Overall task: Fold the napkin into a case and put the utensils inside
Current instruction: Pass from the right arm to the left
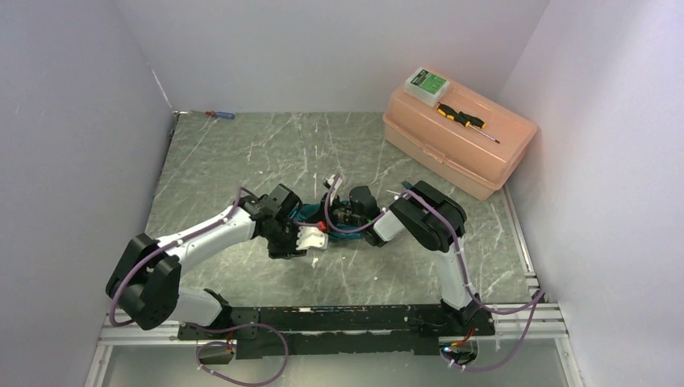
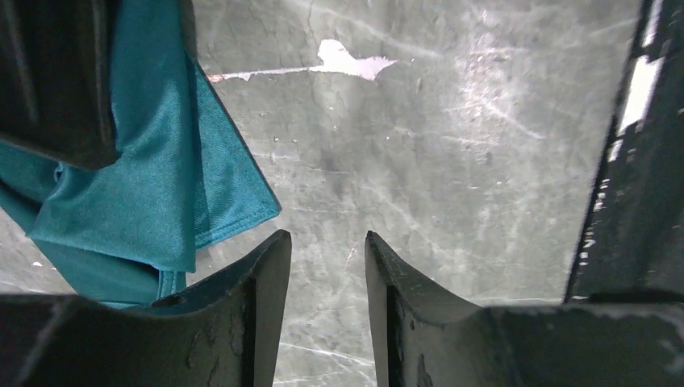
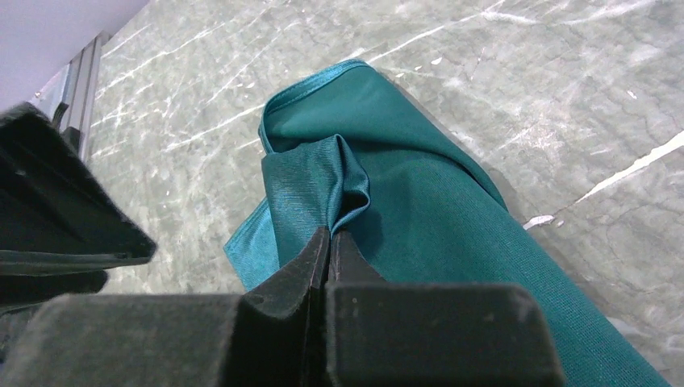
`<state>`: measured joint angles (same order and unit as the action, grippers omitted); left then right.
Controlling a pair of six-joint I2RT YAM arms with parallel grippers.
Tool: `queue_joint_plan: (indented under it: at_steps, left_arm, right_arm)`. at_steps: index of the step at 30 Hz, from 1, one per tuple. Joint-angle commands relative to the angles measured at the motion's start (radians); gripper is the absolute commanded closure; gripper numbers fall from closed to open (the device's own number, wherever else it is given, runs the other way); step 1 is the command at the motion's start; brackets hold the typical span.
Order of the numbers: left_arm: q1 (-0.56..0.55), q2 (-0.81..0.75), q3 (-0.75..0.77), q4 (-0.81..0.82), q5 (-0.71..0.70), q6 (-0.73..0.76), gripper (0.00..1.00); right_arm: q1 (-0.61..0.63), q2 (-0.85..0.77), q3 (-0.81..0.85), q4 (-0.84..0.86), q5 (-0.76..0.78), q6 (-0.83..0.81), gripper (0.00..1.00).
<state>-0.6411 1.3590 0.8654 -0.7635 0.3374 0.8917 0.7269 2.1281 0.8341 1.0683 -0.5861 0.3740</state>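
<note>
Robotics lab test cell. Pale walls box in a grey marbled tabletop; an aluminium rail at its near edge carries two cabled robot arms. Peach toolbox with screwdriver on its lid, back right.

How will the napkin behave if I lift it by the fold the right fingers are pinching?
Probably floppy: the napkin bunches into soft creases where the right fingers pinch it, so the rest would likely hang and drape. Its sheen suggests slippery cloth that may slide from a light pinch. It looks thin, so likely light.
</note>
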Motion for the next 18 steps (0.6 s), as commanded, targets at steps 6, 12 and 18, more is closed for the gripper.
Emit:
queue_joint_plan:
  at_steps: [6,12,18]
  left_arm:
    - [-0.009,0.043,-0.084,0.225,-0.116,0.161,0.54]
    - [-0.009,0.088,-0.112,0.276,-0.132,0.198,0.53]
    - [-0.005,0.119,-0.129,0.303,-0.155,0.223,0.53]
  right_arm:
    - [-0.004,-0.016,-0.008,0.138,-0.024,0.047,1.0]
    - [-0.006,-0.011,-0.01,0.148,-0.029,0.058,1.0]
    - [-0.006,-0.01,-0.018,0.154,-0.046,0.059,1.0]
